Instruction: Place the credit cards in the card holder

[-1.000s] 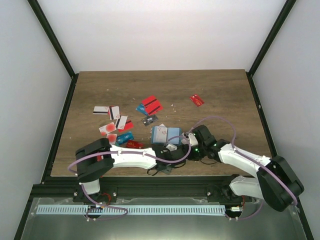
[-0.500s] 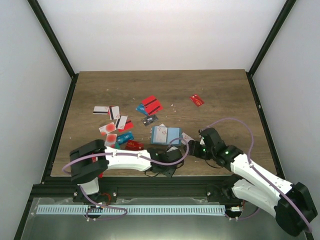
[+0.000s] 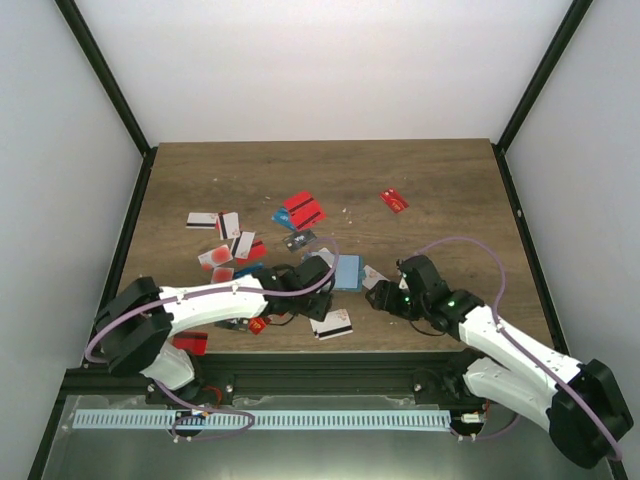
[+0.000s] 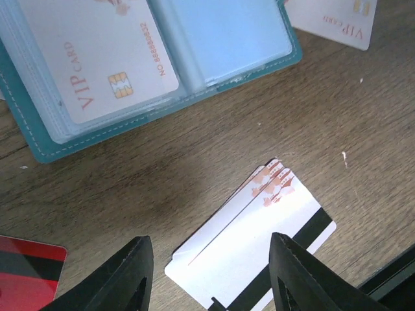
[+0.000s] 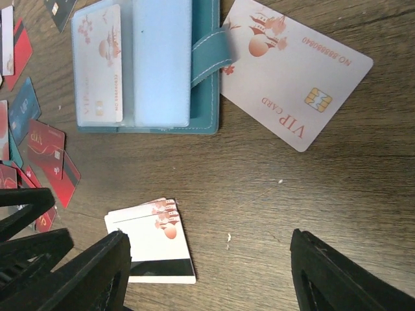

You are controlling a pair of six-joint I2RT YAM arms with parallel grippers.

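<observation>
The teal card holder (image 4: 170, 97) lies open on the table with a white VIP card (image 4: 110, 65) in one pocket; it also shows in the top view (image 3: 347, 272) and the right wrist view (image 5: 155, 65). A small stack of white, black-striped credit cards (image 4: 259, 240) lies flat just in front of it, seen too from above (image 3: 332, 324) and from the right wrist (image 5: 152, 243). My left gripper (image 4: 211, 285) hovers open over that stack, holding nothing. My right gripper (image 5: 214, 278) stands wide open and empty to the right of the stack (image 3: 383, 300). One loose VIP card (image 5: 292, 84) lies beside the holder's strap.
More credit cards are scattered at the left and back: red ones (image 3: 303, 210) (image 3: 394, 200), white and striped ones (image 3: 215, 222), red and blue ones (image 5: 52, 155). A red card (image 3: 190, 342) lies by the near edge. The left arm (image 3: 210, 302) crosses the front left.
The left arm has swung back and to the left, uncovering the white card stack by the near edge, and its jaws have widened. The right gripper drew back to the right earlier and now holds still.
</observation>
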